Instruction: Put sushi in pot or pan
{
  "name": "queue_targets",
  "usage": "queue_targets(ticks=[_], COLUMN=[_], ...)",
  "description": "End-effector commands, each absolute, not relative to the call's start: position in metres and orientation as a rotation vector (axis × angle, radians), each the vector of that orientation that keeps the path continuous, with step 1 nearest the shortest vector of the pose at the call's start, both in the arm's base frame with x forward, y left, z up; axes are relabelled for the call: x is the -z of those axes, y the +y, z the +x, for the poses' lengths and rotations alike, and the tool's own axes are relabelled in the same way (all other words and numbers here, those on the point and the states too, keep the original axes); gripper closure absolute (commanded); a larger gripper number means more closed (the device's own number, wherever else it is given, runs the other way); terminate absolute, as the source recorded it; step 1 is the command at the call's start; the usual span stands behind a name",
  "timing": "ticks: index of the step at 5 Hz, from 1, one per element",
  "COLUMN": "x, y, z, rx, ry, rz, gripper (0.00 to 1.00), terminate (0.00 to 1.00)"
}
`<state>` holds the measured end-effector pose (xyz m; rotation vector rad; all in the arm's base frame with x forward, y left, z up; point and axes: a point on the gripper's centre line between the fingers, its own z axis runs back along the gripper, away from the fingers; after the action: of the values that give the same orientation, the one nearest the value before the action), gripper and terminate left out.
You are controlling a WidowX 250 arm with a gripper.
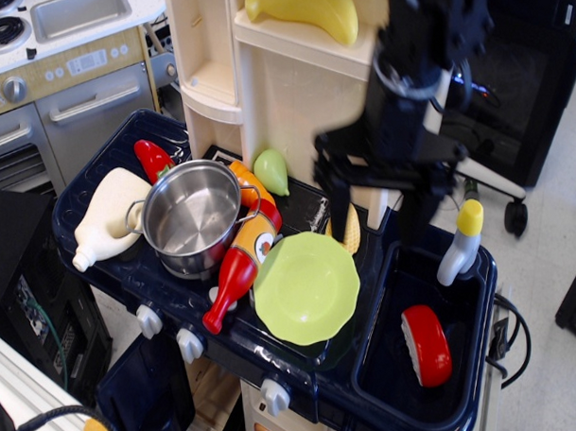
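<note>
stainless steel pot (192, 217) stands empty on the left of the dark blue toy counter (129, 278), touching the ketchup bottle (242, 260) on its right, with a white bottle (104, 222) lying on its left. sushi (427, 345), red top and white base, lies on its side in the sink basin (388, 382) at the right, well apart from the pot. my gripper (378, 217) hangs blurred above the corn (347, 230) and the basin's left edge, fingers spread wide, holding nothing. green plate (305, 289) lies between pot and sink.
</note>
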<state>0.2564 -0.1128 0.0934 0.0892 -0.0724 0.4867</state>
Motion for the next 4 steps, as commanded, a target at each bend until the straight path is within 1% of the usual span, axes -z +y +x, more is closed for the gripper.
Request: queue_targets(ticks=[1, 2, 3, 4], x=[-0.077, -0.060, -0.048, -0.028], y=[-0.160, -0.184, -0.179, -0.172], z=[0.256, 0.256, 0.259, 0.264], rx=[-0.274, -0.200, -0.224, -0.320], ry=[-0.151, -0.181, -0.204, -0.198], rz=[0.115, 0.164, 0.151, 0.229], gripper=[0.00, 0.00, 0.00, 0.00], terminate=[0.00, 0.00, 0.00, 0.00])
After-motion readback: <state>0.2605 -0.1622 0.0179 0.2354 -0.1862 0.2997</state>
